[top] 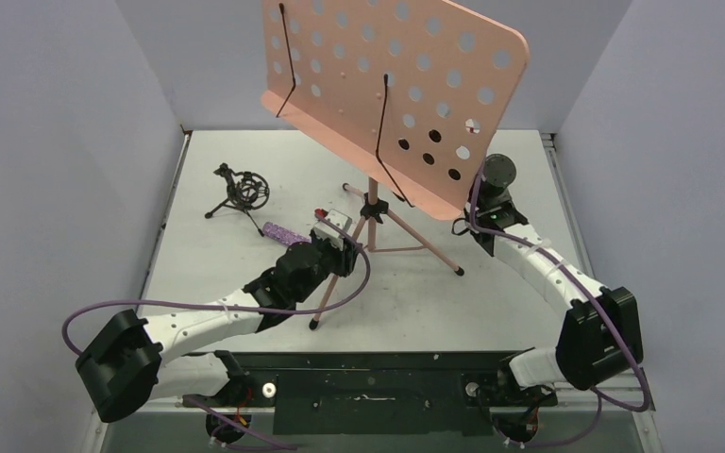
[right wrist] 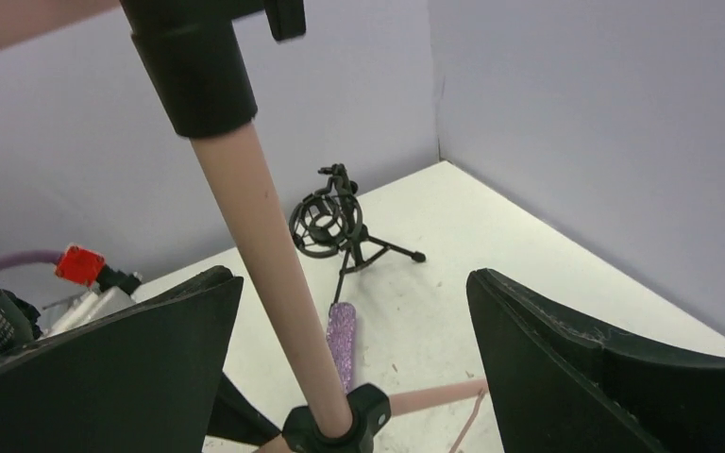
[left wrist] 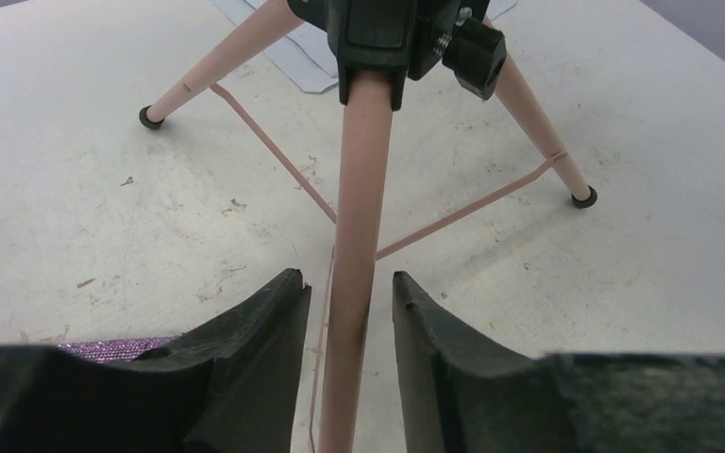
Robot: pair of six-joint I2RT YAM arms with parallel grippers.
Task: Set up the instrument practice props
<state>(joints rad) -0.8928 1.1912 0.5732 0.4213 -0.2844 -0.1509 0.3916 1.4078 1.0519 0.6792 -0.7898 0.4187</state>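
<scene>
The pink music stand (top: pixel 392 85) stands upright mid-table on its tripod, its perforated desk bare. My left gripper (top: pixel 338 247) sits low at the stand's near leg (left wrist: pixel 359 217). In the left wrist view the left gripper (left wrist: pixel 347 278) is slightly open, with a thin gap on each side of the leg. My right gripper (right wrist: pixel 354 276) is open wide, and the stand's pole (right wrist: pixel 264 236) rises between its jaws, touching neither. The desk hides its fingers from above. The purple glitter microphone (top: pixel 281 232) lies flat beside the left gripper. The black tripod mic holder (top: pixel 241 192) stands at back left, holding nothing.
A pale sheet (left wrist: pixel 307 66) lies flat on the table behind the stand's hub. Grey walls close in the table on the left, back and right. The stand's thin brace wires (left wrist: pixel 274 151) run between its legs. The right arm (top: pixel 538 260) reaches in from the right.
</scene>
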